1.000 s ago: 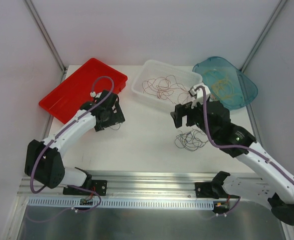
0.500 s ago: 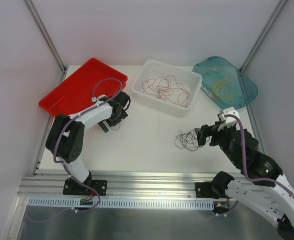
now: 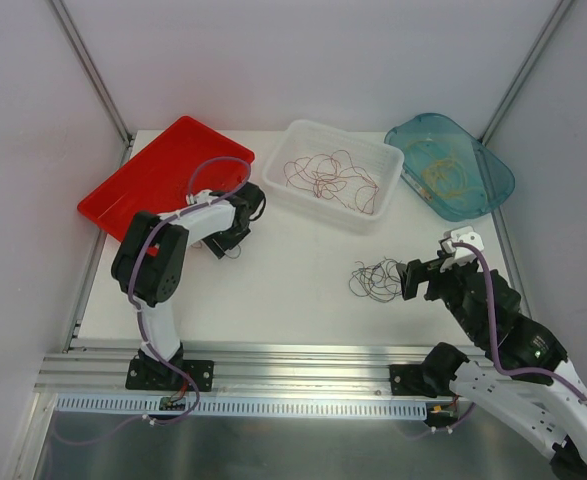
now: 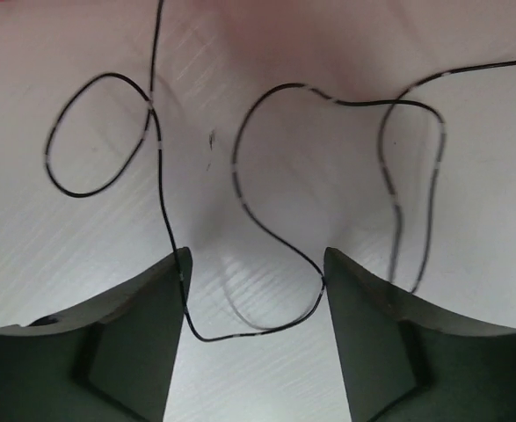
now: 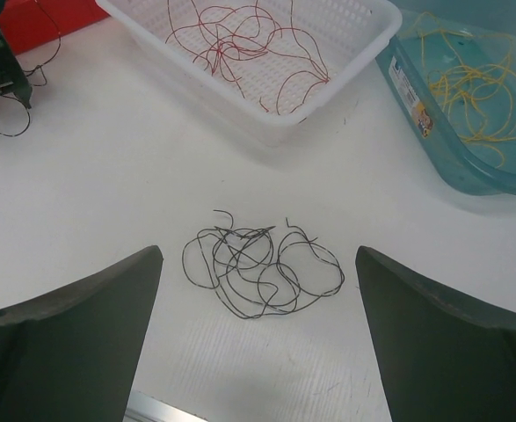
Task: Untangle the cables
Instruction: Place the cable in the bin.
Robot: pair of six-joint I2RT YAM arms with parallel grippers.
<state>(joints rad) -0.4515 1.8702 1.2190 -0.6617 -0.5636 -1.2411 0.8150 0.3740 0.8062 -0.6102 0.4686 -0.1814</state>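
The white table (image 3: 293,270) stood inside pale walls (image 3: 303,60) with metal posts in the corners, and a slotted aluminium rail (image 3: 293,378) ran along its near edge. The only label in sight was a sticker (image 5: 412,98) on the side of the teal tub (image 3: 497,178), well ahead of the right gripper (image 5: 258,255) and to its right; its print was too small to read. That gripper's fingers stood wide apart, well above the table, with a dark tangle (image 5: 259,268) of cables lying loose just ahead between them. Yellow cables (image 5: 468,79) lay in the tub, and red cables (image 5: 240,40) curled in the white basket (image 5: 266,130) straight ahead. The left gripper (image 4: 253,264) was also parted, not clamped, with a single black cable (image 4: 160,167) looping across the table between and beyond its fingers. A red tray (image 3: 143,180) lay just past it.
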